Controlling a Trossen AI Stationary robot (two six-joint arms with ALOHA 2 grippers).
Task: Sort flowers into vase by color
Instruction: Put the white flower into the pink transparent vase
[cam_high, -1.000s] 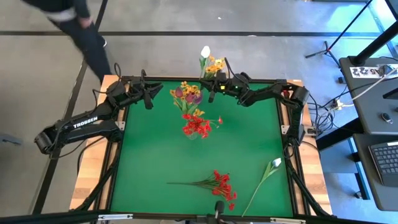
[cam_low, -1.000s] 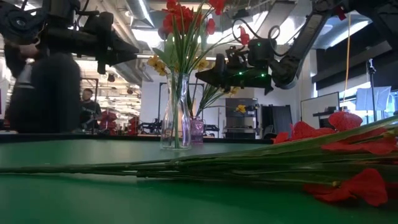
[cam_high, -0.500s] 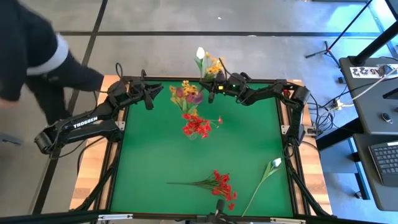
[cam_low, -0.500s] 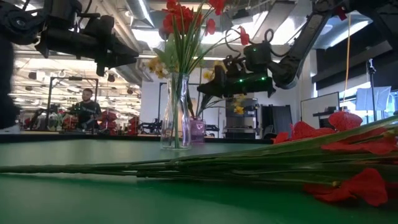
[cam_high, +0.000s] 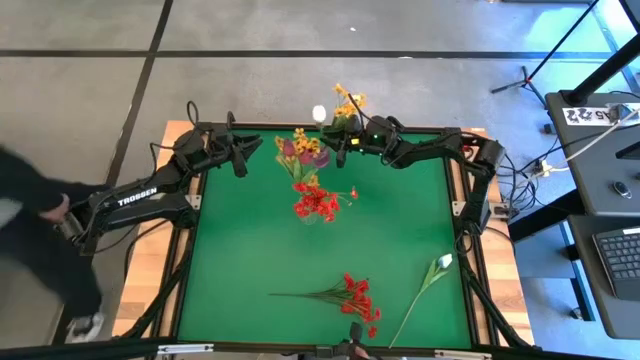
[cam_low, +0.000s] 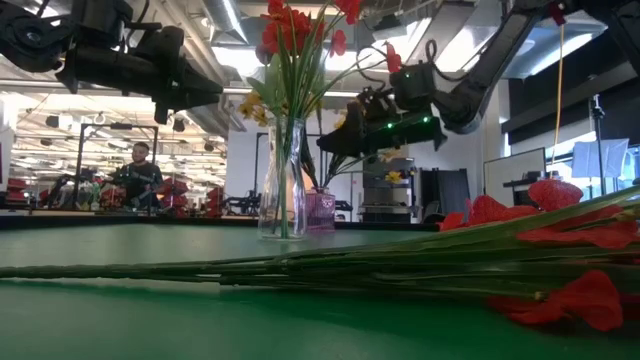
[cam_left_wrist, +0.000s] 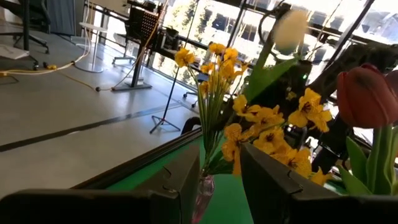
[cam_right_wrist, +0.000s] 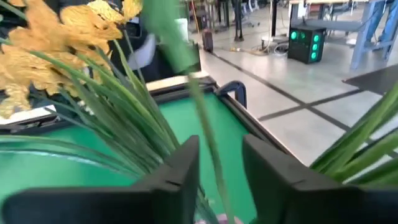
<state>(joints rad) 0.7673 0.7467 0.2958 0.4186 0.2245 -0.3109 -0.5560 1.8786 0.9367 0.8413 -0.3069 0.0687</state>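
A tall clear vase (cam_low: 283, 185) holds red flowers (cam_high: 318, 205). Behind it, a small pink vase (cam_left_wrist: 203, 190) holds yellow sprays (cam_high: 300, 142) and a dark red bud (cam_left_wrist: 367, 93). My right gripper (cam_high: 341, 152) stands open and level at the far edge. More yellow flowers (cam_high: 347, 100) and a white bud (cam_high: 319, 113) rise past it. Green stems (cam_right_wrist: 208, 143) run between its fingers. My left gripper (cam_high: 240, 158) waits open left of the vases, with nothing between its fingers. A red spray (cam_high: 350, 295) and a white bud (cam_high: 443, 262) lie flat on the mat. My right gripper has a thin green stem (cam_right_wrist: 200, 109) running up through the gap between its fingers. The gap is wider than the stem. I cannot tell whether either finger (cam_right_wrist: 180, 165) touches it.
A person (cam_high: 40, 230) stands just off the table's left side, near my left arm's base. The black frame (cam_high: 300, 128) runs around the green mat. The mat's middle and left part lie bare. Another person (cam_low: 140, 170) sits far back in the room.
My right gripper has tipped its fingers down to level at the far edge. The white bud has swung down and to the left, nearer the far frame, and the yellow flowers have swung farther out. A person has walked from the far left corner along the left side.
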